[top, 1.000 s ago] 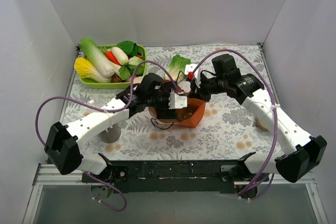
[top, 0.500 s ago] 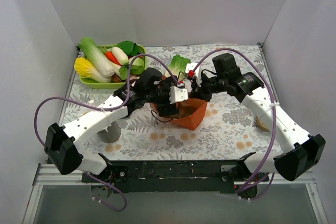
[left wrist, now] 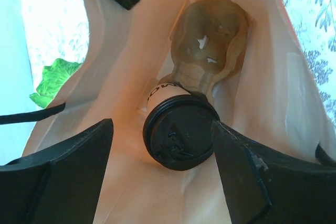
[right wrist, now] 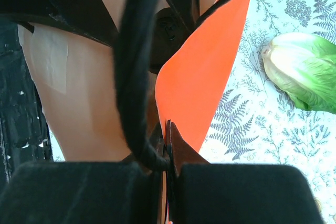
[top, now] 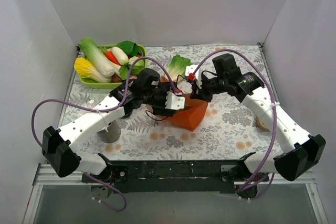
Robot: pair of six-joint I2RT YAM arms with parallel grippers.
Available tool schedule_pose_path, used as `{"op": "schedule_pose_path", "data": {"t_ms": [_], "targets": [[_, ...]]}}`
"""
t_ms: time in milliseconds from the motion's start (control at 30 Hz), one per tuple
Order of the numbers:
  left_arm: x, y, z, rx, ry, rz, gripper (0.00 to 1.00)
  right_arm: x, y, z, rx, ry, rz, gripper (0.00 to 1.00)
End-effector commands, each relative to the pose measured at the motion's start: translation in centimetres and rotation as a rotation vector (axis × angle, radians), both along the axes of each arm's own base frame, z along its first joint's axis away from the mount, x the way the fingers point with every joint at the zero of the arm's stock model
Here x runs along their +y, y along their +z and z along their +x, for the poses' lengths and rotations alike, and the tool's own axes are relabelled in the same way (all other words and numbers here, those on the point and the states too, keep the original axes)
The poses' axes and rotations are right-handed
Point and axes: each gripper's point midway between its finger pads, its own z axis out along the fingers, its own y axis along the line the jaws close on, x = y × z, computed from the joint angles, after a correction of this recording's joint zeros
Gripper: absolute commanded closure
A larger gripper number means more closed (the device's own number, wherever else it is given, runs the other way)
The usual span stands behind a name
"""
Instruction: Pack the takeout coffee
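The takeout coffee (left wrist: 181,139) sits inside the orange paper bag (top: 191,115) with its black lid facing the bag's mouth, and a crumpled brown paper lump (left wrist: 212,40) lies just behind it, deeper in. The left gripper (left wrist: 161,128) reaches into the mouth with its fingers spread on either side of the cup, not clamping it. The right gripper (right wrist: 167,142) is pinched tight on the bag's rim, where a black cord (right wrist: 134,77) crosses close in front. A loose lettuce head (top: 179,65) lies just beyond the bag, and a green tray (top: 94,83) of vegetables stands well apart at the far left.
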Motion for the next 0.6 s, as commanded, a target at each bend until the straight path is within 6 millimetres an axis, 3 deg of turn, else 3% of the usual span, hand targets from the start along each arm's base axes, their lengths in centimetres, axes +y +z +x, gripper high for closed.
{"op": "schedule_pose_path", "data": {"t_ms": [0,300,567], "targets": [[1.6,-0.5,-0.5,-0.08,-0.064,0.074,0.26,-0.1,1.0,-0.4,-0.032,0.026,0.0,0.99],[0.8,-1.6,1.3,-0.125,-0.048,0.083,0.37,0.3,1.0,-1.4,-0.045,0.071,0.009,0.99],[-0.4,-2.4,3.1,-0.18,-0.026,0.059,0.39,0.6,1.0,-2.3,-0.046,0.103,0.01,0.99]]}}
